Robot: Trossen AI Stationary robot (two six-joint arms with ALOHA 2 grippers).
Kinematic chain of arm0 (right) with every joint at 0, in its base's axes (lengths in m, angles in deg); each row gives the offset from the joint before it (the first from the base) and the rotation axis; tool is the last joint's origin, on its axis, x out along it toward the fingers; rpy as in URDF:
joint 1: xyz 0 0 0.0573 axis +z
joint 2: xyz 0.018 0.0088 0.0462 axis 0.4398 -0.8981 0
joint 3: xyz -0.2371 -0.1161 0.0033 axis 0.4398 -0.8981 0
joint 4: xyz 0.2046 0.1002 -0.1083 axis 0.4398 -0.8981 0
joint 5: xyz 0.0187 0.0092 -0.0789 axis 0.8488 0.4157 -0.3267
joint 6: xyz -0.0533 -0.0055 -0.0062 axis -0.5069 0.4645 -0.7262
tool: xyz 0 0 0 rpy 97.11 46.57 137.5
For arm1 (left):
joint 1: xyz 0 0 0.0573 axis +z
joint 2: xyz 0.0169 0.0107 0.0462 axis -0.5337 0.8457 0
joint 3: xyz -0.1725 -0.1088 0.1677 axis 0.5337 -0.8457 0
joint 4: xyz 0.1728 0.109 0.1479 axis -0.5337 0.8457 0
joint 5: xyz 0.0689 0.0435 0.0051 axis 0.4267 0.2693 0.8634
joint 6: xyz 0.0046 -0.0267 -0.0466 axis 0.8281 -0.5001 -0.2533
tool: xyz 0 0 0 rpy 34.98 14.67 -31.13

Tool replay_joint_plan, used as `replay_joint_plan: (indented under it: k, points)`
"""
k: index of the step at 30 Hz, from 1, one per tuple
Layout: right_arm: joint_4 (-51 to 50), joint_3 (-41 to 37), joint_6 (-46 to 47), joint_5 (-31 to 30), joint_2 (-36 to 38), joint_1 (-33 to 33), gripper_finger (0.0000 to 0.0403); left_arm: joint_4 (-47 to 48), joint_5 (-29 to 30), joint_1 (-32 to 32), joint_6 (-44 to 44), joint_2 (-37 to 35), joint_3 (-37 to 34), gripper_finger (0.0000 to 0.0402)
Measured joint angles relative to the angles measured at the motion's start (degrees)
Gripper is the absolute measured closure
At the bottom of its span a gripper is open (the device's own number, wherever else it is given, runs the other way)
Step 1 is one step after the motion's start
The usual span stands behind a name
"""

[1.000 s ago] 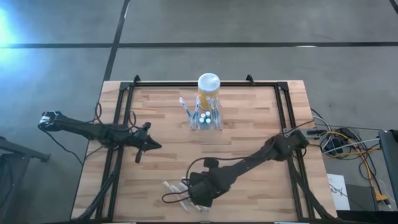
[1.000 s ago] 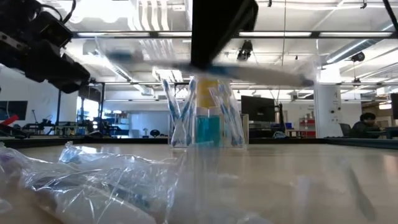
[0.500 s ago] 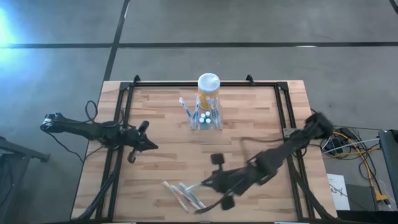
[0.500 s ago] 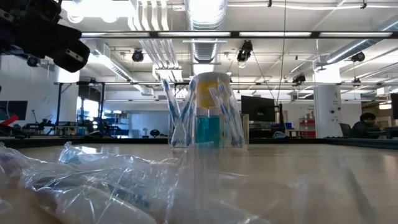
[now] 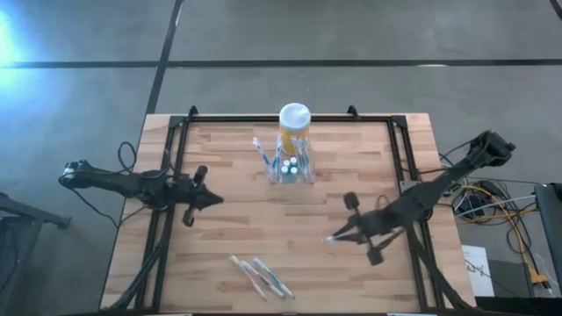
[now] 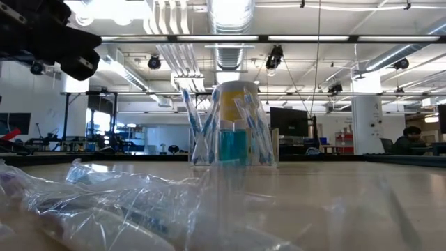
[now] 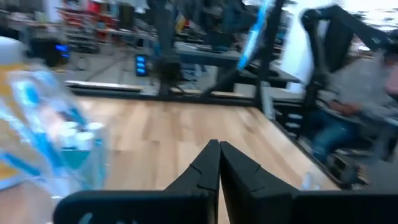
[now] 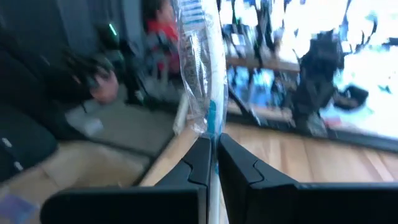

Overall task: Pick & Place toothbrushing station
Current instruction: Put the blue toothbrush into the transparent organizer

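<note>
The wooden counter carries everything. The right arm reaches in from the right edge; its end effector hangs above the front right part of the counter, fingers pinching a wrapped toothbrush that stands up between them in the right wrist view. The left arm lies across the left side, its end effector pressed together and gripping nothing, well apart from the station. The toothbrushing station stands upright at the back middle, holding blue-and-white brushes, with a yellow jar touching or just behind it. More wrapped toothbrushes lie at the front edge, left of the right end effector.
</note>
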Motion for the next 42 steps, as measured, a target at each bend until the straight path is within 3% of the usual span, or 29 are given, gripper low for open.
replay_joint_plan:
  k: [4, 9, 21, 29, 42]
  points:
    - [8.7, -11.1, -0.5, 0.4, 6.7, -0.6, 0.0390, -2.7, 4.7, 0.1, 2.8, -0.1, 0.0, 0.0397]
    - [16.2, -21.4, 0.5, 0.2, 14.7, -1.7, 0.0390, -6.7, 6.2, 0.1, 5.8, -0.5, 0.0, 0.0399]
    - [18.3, -36.2, 1.3, -1.4, 32.0, -5.2, 0.0390, -6.9, 13.9, 1.4, 7.4, -1.1, 0.0, 0.0399]
    - [14.7, -36.7, 1.7, -1.2, 36.8, -5.9, 0.0390, -5.0, 16.4, 1.7, 4.3, -0.9, 0.0, 0.0390]
    - [14.8, -36.7, 2.0, -1.1, 37.1, -5.9, 0.0390, -4.9, 16.2, 1.7, 3.1, -0.9, 0.0, 0.0378]
